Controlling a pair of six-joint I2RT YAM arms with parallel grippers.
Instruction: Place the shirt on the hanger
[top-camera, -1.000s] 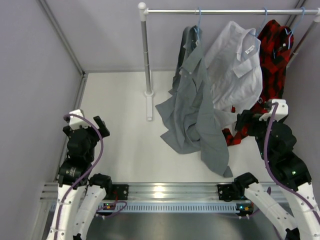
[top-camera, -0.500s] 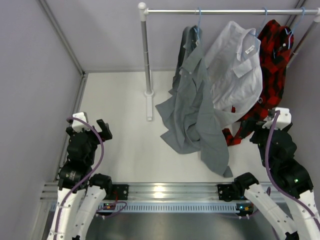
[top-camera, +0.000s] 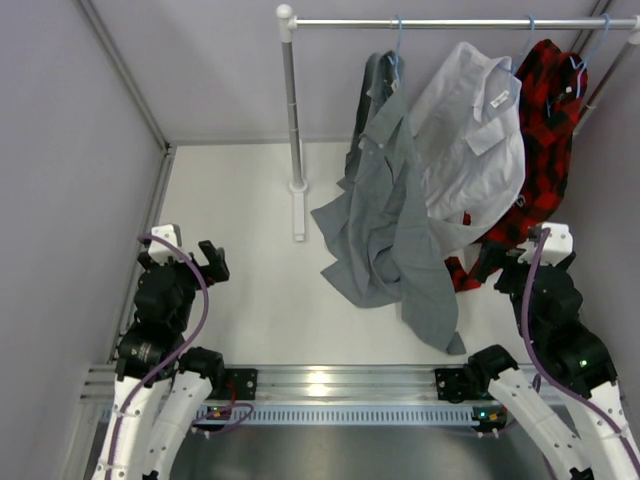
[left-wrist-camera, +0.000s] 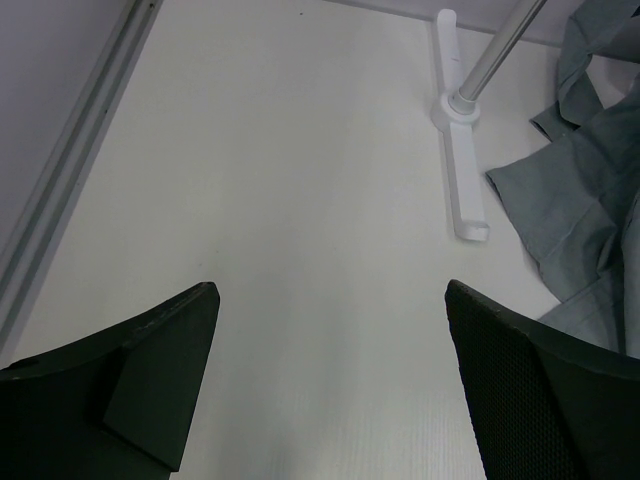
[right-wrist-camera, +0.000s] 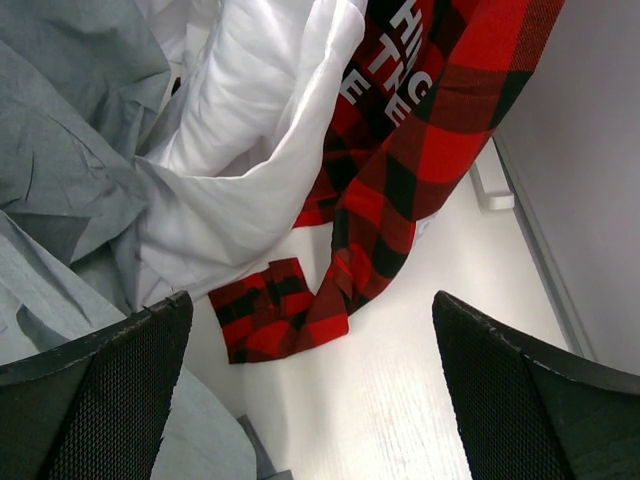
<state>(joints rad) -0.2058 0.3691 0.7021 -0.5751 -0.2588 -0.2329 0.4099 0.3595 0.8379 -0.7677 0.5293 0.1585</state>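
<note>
The grey shirt (top-camera: 390, 200) hangs on the light-blue hanger, whose hook (top-camera: 397, 35) sits on the rail. The shirt's lower part lies bunched on the white table. It also shows at the right edge of the left wrist view (left-wrist-camera: 585, 190) and at the left of the right wrist view (right-wrist-camera: 70, 150). My left gripper (top-camera: 192, 252) is open and empty (left-wrist-camera: 330, 290) over bare table at the near left, far from the shirt. My right gripper (top-camera: 515, 258) is open and empty (right-wrist-camera: 310, 298), just right of the shirt's hem, above a plaid cuff.
A white shirt (top-camera: 470, 130) and a red-and-black plaid shirt (top-camera: 545, 110) hang on the same rail (top-camera: 450, 22) to the right of the grey one. The rail's post (top-camera: 292, 110) and white foot (left-wrist-camera: 462, 170) stand mid-table. Grey walls close in left and right.
Both arms have moved only slightly. My right gripper has come down a little, still close to the clothes. The shirts have not moved.
</note>
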